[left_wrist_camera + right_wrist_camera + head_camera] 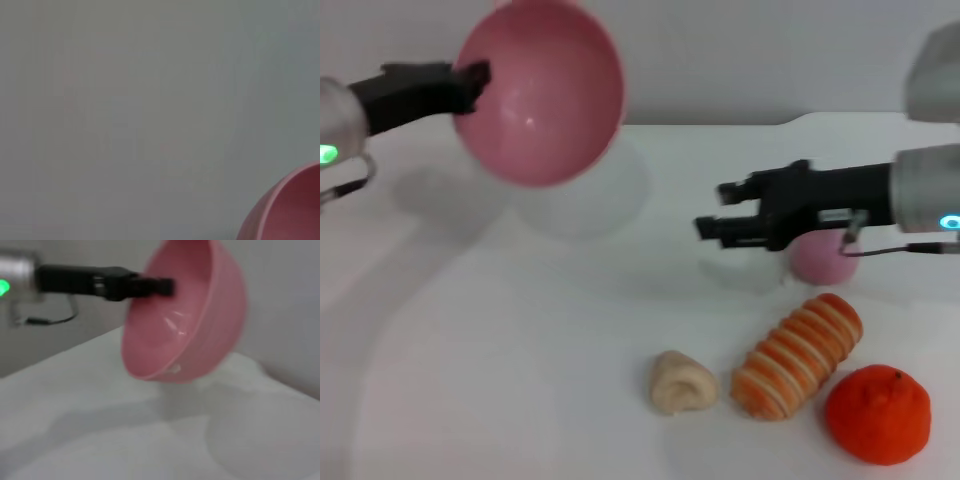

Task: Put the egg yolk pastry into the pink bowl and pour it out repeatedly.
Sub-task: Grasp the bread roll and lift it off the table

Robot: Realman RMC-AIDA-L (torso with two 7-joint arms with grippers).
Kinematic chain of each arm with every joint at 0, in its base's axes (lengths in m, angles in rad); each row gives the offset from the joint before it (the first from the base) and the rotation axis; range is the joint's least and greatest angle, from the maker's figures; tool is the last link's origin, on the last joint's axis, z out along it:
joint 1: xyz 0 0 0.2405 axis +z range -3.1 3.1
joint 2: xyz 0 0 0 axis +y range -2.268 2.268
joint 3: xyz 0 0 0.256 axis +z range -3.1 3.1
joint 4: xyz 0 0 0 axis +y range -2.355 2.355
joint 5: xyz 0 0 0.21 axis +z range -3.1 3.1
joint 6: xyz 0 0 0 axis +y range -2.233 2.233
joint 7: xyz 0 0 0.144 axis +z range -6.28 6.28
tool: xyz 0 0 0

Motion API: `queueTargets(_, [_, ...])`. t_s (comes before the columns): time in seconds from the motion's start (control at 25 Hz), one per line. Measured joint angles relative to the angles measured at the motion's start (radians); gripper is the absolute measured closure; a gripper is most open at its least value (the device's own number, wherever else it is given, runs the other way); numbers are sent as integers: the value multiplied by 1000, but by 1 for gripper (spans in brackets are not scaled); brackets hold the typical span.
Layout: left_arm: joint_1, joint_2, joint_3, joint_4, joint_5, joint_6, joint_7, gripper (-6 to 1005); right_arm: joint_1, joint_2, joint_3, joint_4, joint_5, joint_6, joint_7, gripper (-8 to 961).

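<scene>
Though near right gripper (712, 212), egg yolk pastry (682, 382) outside.

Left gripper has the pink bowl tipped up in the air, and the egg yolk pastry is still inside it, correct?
Not quite. The left gripper does hold the pink bowl tipped in the air, but it is empty; the head view shows the egg yolk pastry on the table.

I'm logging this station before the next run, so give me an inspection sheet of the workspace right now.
Surface: white table, no spills seen.
Job's things: pink bowl held up and tipped on its side, empty; egg yolk pastry lying on the table.
Clutter: striped roll, orange fruit, small pink ball.
Grippers: left pincer clamped on the bowl's rim; right pincer open, empty, above the table.
Cables: thin wire beside the right wrist.
Surroundings: plain grey wall.
</scene>
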Motion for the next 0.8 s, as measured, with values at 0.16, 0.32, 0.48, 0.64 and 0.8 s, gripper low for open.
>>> queueTargets(0.16, [-57, 7, -236, 28, 301, 336, -268, 1000, 57, -1, -95, -26, -74, -25, 77, 345])
queueTargets(0.32, [-56, 1, -375, 139, 489, 578, -376, 999, 126, -1, -219, -31, -216, -49, 209, 344])
queueTargets(0.48, [-18, -11, -428, 247, 549, 721, -390, 999, 159, 2, -326, -38, -254, -68, 251, 343])
queueTargets(0.64, [12, -12, -431, 295, 555, 770, -402, 1000, 177, 4, -394, -52, -262, -100, 300, 343])
queueTargets(0.8, [18, -13, -426, 300, 557, 782, -403, 1000, 186, 6, -443, -47, -280, -107, 319, 342])
